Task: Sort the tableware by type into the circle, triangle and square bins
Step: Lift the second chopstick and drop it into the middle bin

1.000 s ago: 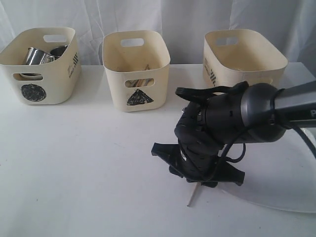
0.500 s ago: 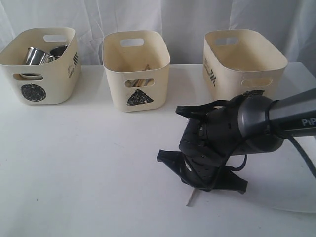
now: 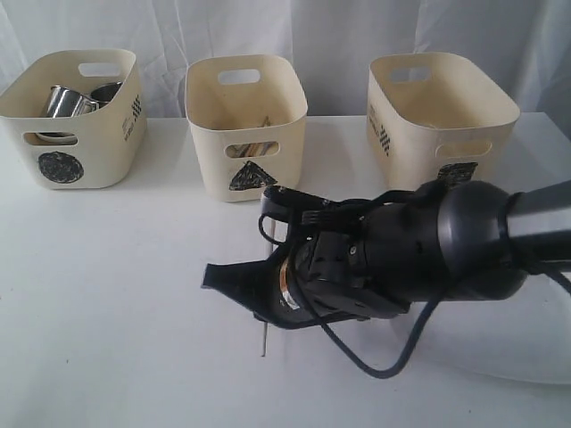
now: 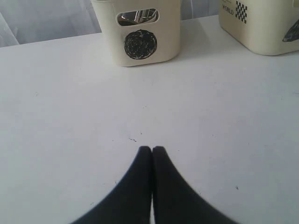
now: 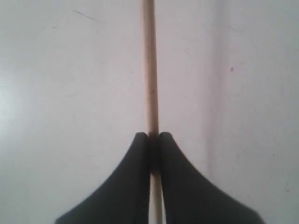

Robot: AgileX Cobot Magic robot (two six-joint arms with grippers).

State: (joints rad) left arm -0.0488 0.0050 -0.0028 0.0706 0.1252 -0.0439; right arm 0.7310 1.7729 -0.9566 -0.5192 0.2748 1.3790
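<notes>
My right gripper is shut on a wooden chopstick, whose tip pokes out below it over the table in front of the triangle bin. The right wrist view shows the chopstick clamped between the right gripper's jaws. The circle bin at far left holds steel mugs. At the back right stands the square bin. The large white plate lies at lower right, partly behind the arm. My left gripper is shut and empty, low over the table facing the circle bin.
Utensils show through the triangle bin's handle slot. The right arm's bulky dark body spans the table from the right edge to the middle. A white curtain hangs behind the bins.
The right arm has swung left with the chopstick, from in front of the square bin to in front of the triangle bin. The bins have not moved.
</notes>
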